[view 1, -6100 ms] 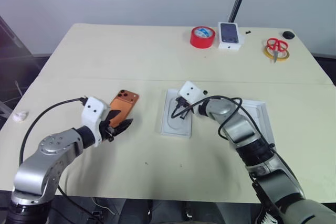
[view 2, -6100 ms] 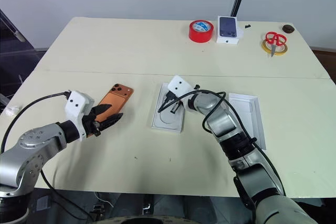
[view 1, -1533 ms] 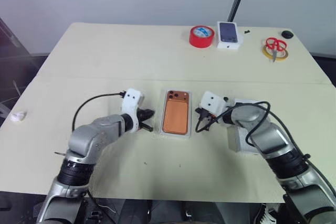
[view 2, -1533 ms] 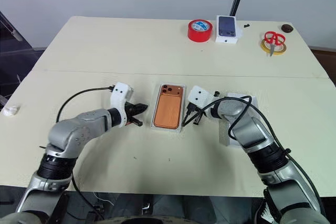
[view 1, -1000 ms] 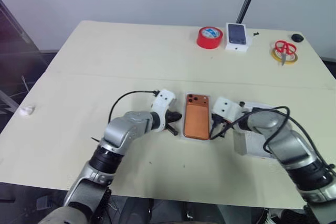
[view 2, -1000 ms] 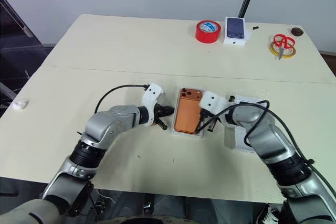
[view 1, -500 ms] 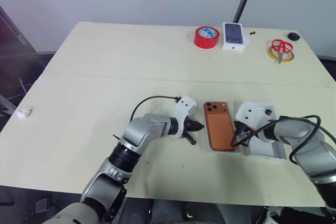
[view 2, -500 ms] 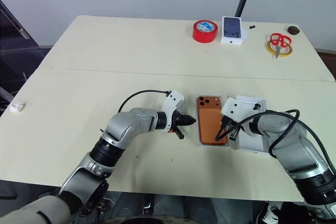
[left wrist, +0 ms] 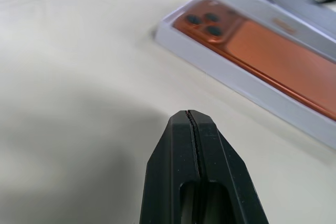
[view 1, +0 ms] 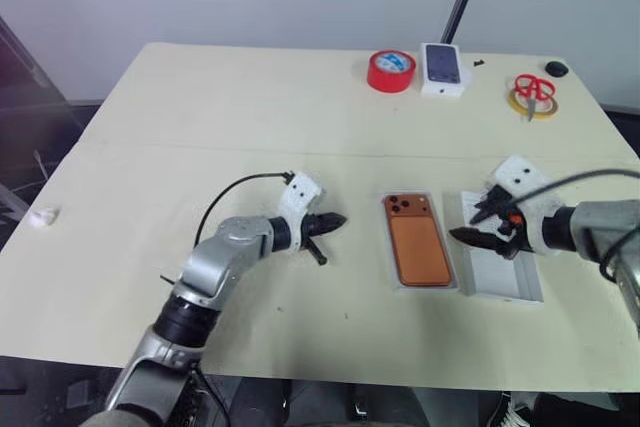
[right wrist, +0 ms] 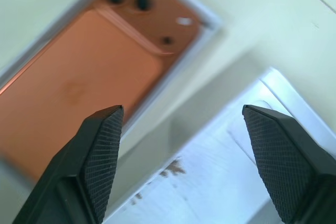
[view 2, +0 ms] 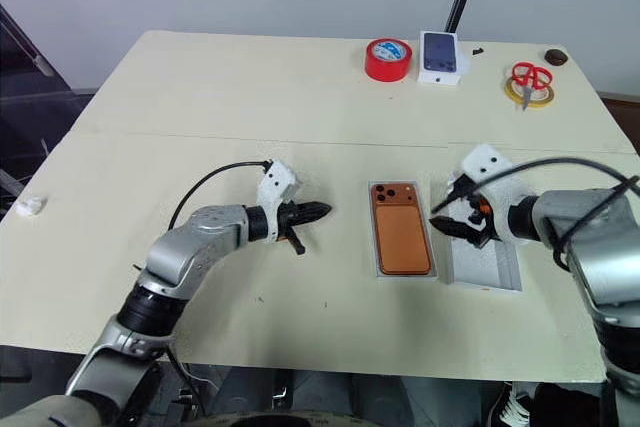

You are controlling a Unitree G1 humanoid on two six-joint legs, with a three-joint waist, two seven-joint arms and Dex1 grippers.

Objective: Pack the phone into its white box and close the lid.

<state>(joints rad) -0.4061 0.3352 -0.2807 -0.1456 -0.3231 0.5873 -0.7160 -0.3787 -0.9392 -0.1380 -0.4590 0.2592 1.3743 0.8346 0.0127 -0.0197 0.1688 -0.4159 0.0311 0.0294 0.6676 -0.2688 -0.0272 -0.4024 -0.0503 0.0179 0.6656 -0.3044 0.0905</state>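
Near centre of table (view 1: 200,107): phone (view 1: 418,240) lies face down in white box (view 2: 378,269), camera bump at far end, box rim showing all round it. Seated flat, so packing step looks done; lid still to go on.

Just right of box, nearly touching: lid (view 1: 525,282), pale inside up, i.e. upside down, so it prob. needs flipping before it can cap the box.

R gripper (view 1: 479,223) hovers over lid's left part, fingers spread wide, nothing betw. them; placed as if to take lid's edge.

L gripper (view 2: 312,213) is left of box, well apart, fingers pressed together, empty, tips pointing at box. Drawing back to the left, away from box.

Far edge: red tape (view 1: 390,71), small white box (view 1: 443,69), scissors (view 1: 531,91), all clear of work area.
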